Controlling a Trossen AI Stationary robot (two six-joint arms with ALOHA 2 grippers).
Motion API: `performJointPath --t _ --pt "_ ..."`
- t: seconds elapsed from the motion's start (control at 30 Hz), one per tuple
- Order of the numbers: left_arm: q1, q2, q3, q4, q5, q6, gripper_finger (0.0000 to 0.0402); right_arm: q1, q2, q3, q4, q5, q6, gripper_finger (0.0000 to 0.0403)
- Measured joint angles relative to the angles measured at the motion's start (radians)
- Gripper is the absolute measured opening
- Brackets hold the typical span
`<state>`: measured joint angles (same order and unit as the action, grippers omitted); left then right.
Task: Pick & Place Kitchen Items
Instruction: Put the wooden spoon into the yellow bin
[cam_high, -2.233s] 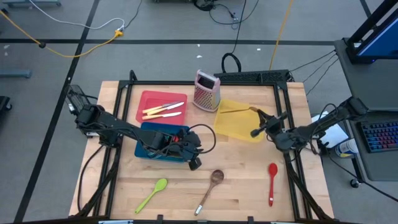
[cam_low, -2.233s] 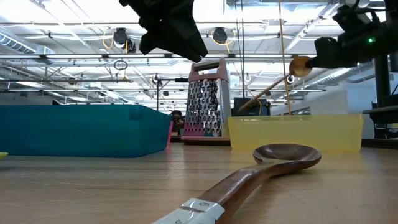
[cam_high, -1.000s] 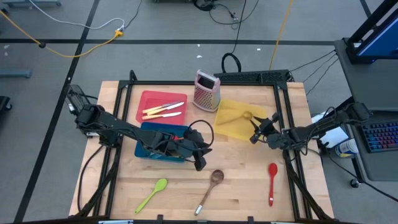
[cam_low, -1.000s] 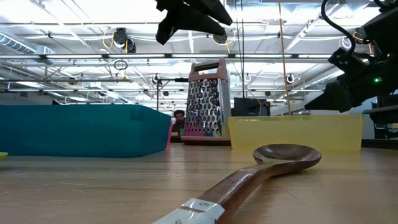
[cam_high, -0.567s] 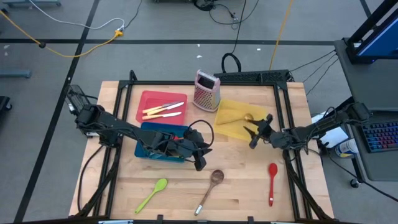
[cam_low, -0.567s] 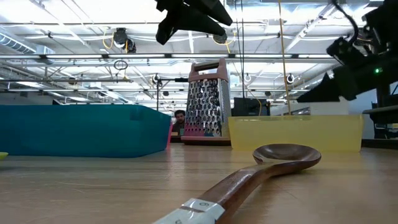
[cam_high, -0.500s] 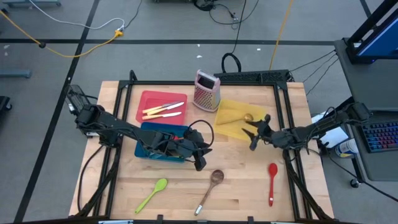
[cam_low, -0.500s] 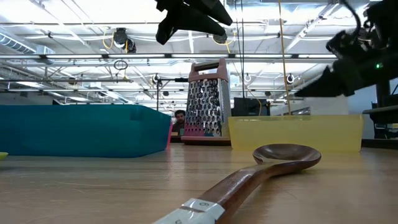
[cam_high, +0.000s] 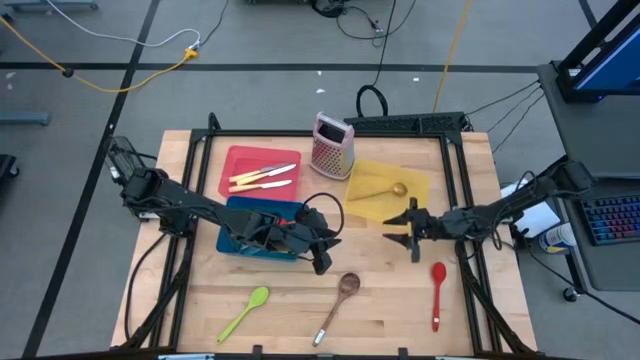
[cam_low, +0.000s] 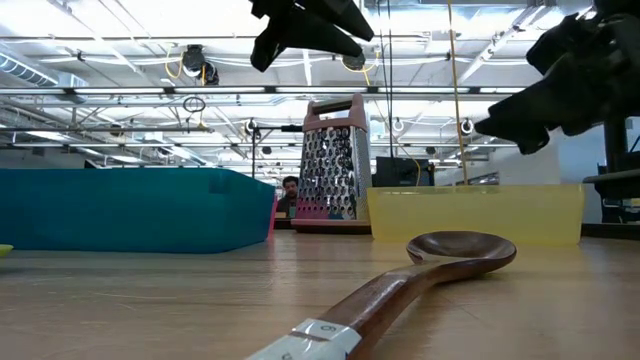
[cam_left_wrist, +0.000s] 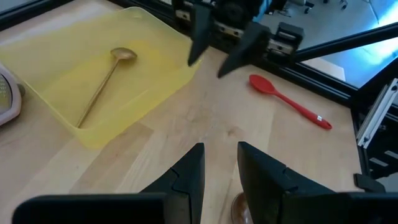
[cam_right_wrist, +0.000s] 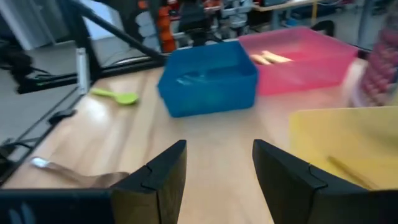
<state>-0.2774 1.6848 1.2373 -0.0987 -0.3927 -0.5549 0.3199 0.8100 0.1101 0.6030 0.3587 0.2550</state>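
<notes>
A: Sweep left to right, what's on the worktop (cam_high: 200, 300)?

B: Front left: green spoon (cam_high: 245, 311), lying flat. Behind it the left arm reaches in from the left edge. Left gripper (cam_high: 318, 262) hangs above the front right corner of the blue bin (cam_high: 238, 241), over bare wood. Jaws narrow, a slim gap between the fingers, nothing in them.

A: Bins?

B: Red bin (cam_high: 238, 160) at the back with cream-handled knives (cam_high: 262, 177) inside, side by side. Blue bin touches its front edge. Can't tell the blue bin's contents, the arm covers it.

A: Middle?

B: Pink-framed box grater (cam_high: 331, 146) upright at the back, just beside the red bin. Wooden spoon (cam_high: 337, 304) near the front, bowl toward the bins, metal-tipped handle toward the front edge. The low view has it right up close.

A: Right side?

B: Yellow tray (cam_high: 366, 207) right of the grater, gold spoon (cam_high: 379, 190) lying flat in it, bowl toward the right. Right gripper (cam_high: 408, 232) sits off the tray's front right corner, above the worktop, pointing left. Jaws wide, empty. The left wrist view shows the same: spread fingers (cam_left_wrist: 200, 32) just past the tray corner, not touching the tray.

A: Anything further right?

B: Red spoon (cam_high: 437, 293) on the wood in front of the right gripper, bowl toward the back, clear of it.
</notes>
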Motion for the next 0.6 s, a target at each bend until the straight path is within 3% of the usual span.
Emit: performJointPath --t 0.27,0.43,0.6 --pt "0.017 0.000 0.000 0.026 0.003 0.095 0.0097 0.120 0.201 0.067 0.183 0.004 -0.025 0.0180" --pt "0.017 0.000 0.000 0.007 0.020 0.111 0.0097 0.159 0.378 0.223 0.107 0.005 0.018 0.0168" --pt "0.017 0.000 0.000 -0.029 0.194 0.104 0.0097 0.174 0.565 0.389 -0.061 0.002 0.137 0.0163"
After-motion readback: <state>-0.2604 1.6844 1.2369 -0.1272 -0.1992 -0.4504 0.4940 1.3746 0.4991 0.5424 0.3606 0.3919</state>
